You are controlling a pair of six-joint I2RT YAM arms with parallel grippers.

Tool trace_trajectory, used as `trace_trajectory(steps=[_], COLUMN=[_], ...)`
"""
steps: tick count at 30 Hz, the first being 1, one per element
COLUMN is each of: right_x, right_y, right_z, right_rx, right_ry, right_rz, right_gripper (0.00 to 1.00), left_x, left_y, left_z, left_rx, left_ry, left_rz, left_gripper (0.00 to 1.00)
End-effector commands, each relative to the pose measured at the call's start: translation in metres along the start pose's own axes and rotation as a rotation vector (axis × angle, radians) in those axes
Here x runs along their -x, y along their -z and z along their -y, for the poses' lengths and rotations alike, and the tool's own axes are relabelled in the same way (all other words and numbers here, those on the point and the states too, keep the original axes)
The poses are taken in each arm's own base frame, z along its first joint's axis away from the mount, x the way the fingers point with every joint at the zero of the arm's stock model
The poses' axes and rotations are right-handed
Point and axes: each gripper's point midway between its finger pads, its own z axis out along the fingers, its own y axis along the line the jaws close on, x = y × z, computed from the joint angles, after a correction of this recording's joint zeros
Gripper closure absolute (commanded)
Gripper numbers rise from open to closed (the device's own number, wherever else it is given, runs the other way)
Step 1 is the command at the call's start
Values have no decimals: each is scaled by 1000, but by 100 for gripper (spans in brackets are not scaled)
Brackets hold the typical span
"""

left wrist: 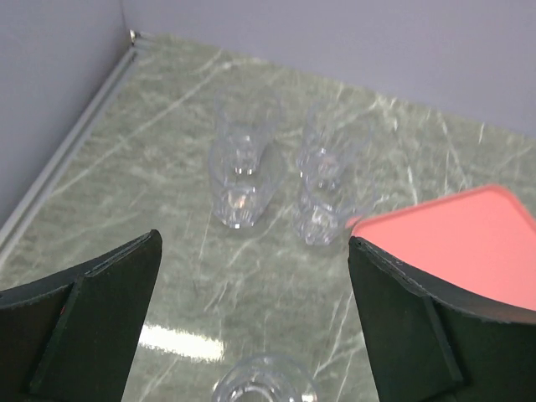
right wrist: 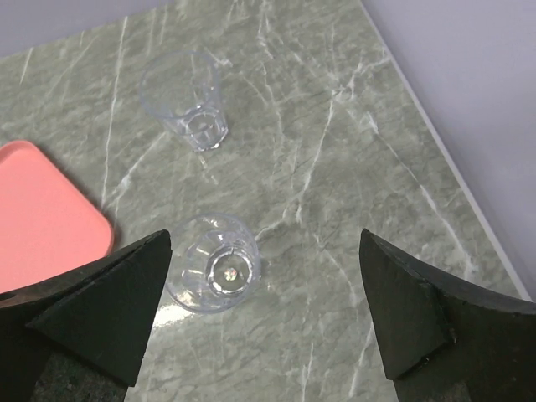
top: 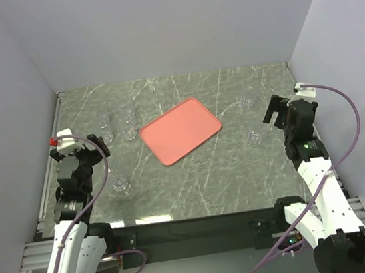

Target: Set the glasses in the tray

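At the near edge of the marble-patterned table, my two arms rise from their bases, left arm on the left, right arm on the right. My left gripper hangs over the left side of the table, its jaws wide apart and holding nothing. My right gripper hangs over the right side, jaws equally spread and empty.

Closest to me on the left stands one clear glass, upright. In my left wrist view its rim shows at the bottom edge, below the gap between my dark fingers.

On the right, a second glass stands upright just ahead of my right gripper; my right wrist camera looks down into it. A third glass stands farther back, well apart from it.

Across the middle of the table lies the salmon-pink tray, flat, turned at an angle, with nothing on it. None of the glasses touch it.

Farther back on the left, beside the tray's left corner, stands a tight cluster of glasses; they are so transparent that I cannot count them with certainty.

Plain grey walls enclose the table.
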Motion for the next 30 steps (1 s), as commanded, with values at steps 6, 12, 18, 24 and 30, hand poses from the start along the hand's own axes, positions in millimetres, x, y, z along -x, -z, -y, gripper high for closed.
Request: trace_trajectory(steps=[6,12,18,24,30], right_x=[23,-35,-69,-71,-67], right_y=[29,51,59,63,67], right_z=[-52,-96,-103,-101,-96], right_rx=[369,751,888,898,865], right_ry=[290,497,530,565,571], right_rz=[169,69,-122,-97,-60], right_gripper=[0,0,0,0,0], left_x=[7,3,-4,-23,-39], left_y=[-1,0,19,32,36], left_z=[20,40,51,55,44], left_rx=[-64,-137,-150,-119,-7], left_ry=[42,115,275,404,464], left_rz=[-68,-153,-252,-375,-448], left_gripper=[1,1,0,1,1])
